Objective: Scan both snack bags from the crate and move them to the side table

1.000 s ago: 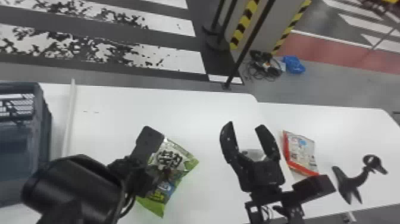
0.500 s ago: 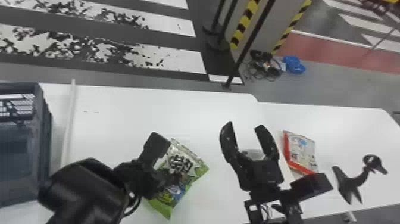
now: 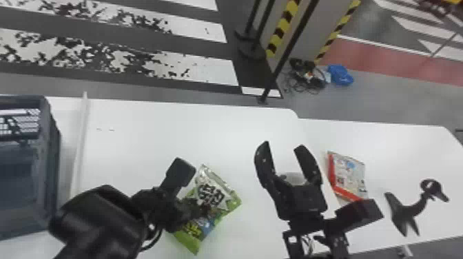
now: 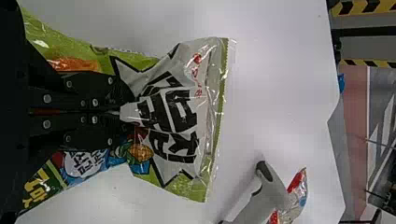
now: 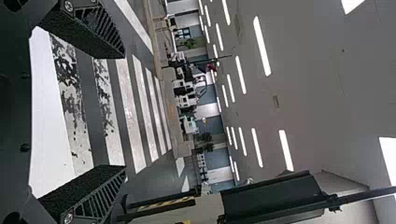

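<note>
- Two snack bags are outside the crate point(image 3: 51, 155): the green bag point(image 3: 225, 196) at the main surface point(image 3: 193, 127), and the red-edged bag point(image 3: 349, 174) on the side surface point(image 3: 396, 148), near a black stand point(image 3: 406, 211).
- Left claw point(image 4: 130, 111): closed on the middle of the green bag, whose printed end spreads beyond the fingers. Whether the bag touches the surface cannot be told.
- Right claw point(image 3: 283, 146): open and empty, its fingers spread upward between the two bags.
- Scanner point(image 4: 268, 200): pale grey, lying on the main surface, held by neither claw.
- Change: over the last second the green bag and left claw shift rightward, away from the crate; the red-edged bag keeps its place.
- Meaning: one bag appears delivered, the other partway. Whether the green bag is scanned cannot be told; if not, the right claw presumably needs the scanner before the final transfer.
</note>
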Tool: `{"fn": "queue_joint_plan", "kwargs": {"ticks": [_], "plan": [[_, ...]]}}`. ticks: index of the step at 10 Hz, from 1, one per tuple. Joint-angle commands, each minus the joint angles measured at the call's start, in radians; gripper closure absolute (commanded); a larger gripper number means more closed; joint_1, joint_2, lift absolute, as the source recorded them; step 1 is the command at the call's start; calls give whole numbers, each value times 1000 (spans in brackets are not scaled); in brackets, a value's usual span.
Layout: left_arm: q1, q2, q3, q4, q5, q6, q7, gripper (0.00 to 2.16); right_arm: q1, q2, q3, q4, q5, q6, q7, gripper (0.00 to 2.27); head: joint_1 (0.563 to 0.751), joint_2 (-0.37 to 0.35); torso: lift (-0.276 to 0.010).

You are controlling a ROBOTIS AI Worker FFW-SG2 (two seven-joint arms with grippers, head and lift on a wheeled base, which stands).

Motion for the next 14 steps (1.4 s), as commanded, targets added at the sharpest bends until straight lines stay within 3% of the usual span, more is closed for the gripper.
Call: {"fn": "queue_joint_plan", "kwargs": {"ticks": [1,2,3,4,6,9,10,11,13,14], "plan": [[1,-2,-19,-14,5,-6,13,1642,-3,0,-2,0,0,-2,0,80,695,-350,-29],[5,-2,-18,-31,8,-3,14,1048,-3,-2,-3,0,-2,-2,0,80,695,-350,-29],[16,-2,-16,-61,6,4,14,-2,-4,-3,-3,0,-3,-2,0,80,695,-350,-29],[35,-2,-13,-109,5,22,18,-2,-6,-3,-3,0,-6,-2,0,80,695,-350,-29],[70,-2,-6,-204,-12,37,71,70,-1,-3,-5,0,-6,-2,-2,80,695,-350,-29],[150,-2,82,-345,-26,56,113,70,1,-3,-6,0,-14,-2,0,80,695,-350,-29],[193,-2,120,-428,-23,56,139,70,4,-3,-6,-1,-14,-2,0,80,695,-350,-29],[226,12,177,-491,-12,50,162,70,4,-5,-6,-1,-16,-2,0,70,695,-350,-29],[289,85,252,-597,-6,31,208,70,-1,-8,-8,0,-26,-2,-2,73,695,-350,-29],[306,117,286,-624,21,22,228,80,1,-6,-8,0,-17,-5,-2,73,695,-350,-29]]}}
